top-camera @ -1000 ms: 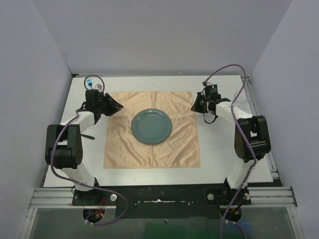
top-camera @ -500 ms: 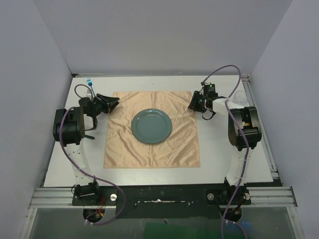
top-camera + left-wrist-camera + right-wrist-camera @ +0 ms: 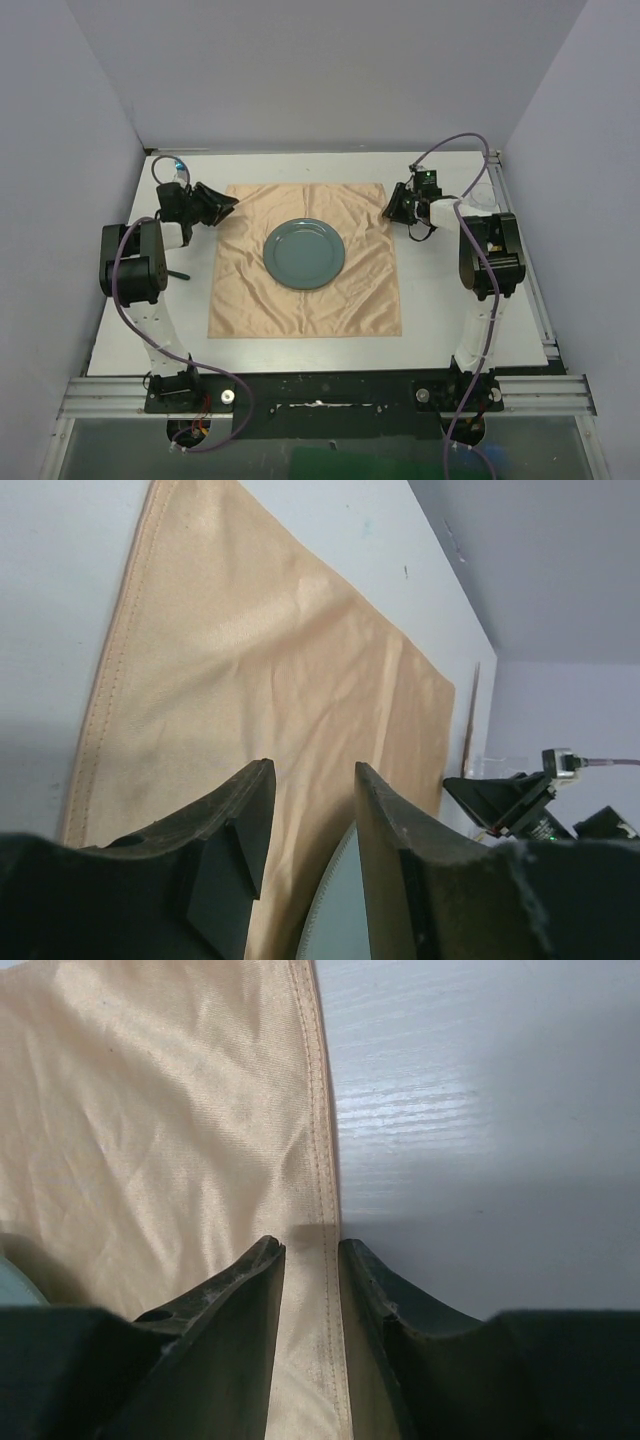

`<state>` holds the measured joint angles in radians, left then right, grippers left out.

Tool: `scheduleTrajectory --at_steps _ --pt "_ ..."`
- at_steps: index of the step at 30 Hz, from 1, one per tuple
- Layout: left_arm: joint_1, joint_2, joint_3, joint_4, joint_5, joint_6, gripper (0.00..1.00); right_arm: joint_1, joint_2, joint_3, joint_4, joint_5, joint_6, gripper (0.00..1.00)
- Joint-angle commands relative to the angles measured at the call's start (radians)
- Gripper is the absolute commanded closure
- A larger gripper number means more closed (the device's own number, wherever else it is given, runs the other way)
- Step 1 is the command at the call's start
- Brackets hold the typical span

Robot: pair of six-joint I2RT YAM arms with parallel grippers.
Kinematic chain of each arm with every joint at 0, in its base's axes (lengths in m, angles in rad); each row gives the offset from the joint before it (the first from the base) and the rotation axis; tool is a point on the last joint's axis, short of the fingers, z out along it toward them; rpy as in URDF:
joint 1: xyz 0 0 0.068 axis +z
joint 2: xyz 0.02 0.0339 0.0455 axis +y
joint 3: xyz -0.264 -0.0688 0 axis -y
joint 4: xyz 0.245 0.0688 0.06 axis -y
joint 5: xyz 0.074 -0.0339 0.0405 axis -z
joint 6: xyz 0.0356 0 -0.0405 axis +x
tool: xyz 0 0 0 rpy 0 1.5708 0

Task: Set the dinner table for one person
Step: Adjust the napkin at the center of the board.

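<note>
Peach cloth (image 3: 300, 310) flat on worktop (image 3: 450, 300), plate (image 3: 304, 253) centred on it. By far-left cloth corner, left pincer (image 3: 228, 206) spread, empty; right pincer (image 3: 311, 1249) slightly parted, empty, straddling far-right hem (image 3: 322, 1140), hem running lengthwise through the gap. Each corner nearest own-side arm.

One counter (image 3: 450, 300), one peach-orange cloth (image 3: 300, 295), one teal plate (image 3: 304, 253) (a round one). Two claws: the left claw (image 3: 226, 206), the right claw (image 3: 391, 209).

Arms (image 3: 130, 262) lowered; right claw (image 3: 312, 1248) seemingly parted.
</note>
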<state>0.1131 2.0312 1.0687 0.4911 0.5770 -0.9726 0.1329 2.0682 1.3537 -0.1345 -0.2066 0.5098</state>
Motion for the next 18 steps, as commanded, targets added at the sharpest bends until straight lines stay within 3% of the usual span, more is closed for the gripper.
scheduleTrajectory --at_steps 1,6,10,18 --pt "-0.014 -0.122 0.031 -0.184 -0.117 0.159 0.63 0.013 -0.070 -0.074 0.060 -0.006 0.022 0.69" --pt "-0.079 -0.191 0.090 -0.440 -0.286 0.297 0.63 0.046 -0.202 -0.099 0.016 0.073 0.009 0.69" --pt "-0.123 -0.260 0.065 -0.482 -0.390 0.327 0.62 0.101 -0.298 -0.065 -0.086 0.183 -0.039 0.68" --pt "-0.143 -0.146 0.191 -0.508 -0.531 0.328 0.63 0.120 -0.244 0.043 -0.148 0.326 -0.120 0.69"
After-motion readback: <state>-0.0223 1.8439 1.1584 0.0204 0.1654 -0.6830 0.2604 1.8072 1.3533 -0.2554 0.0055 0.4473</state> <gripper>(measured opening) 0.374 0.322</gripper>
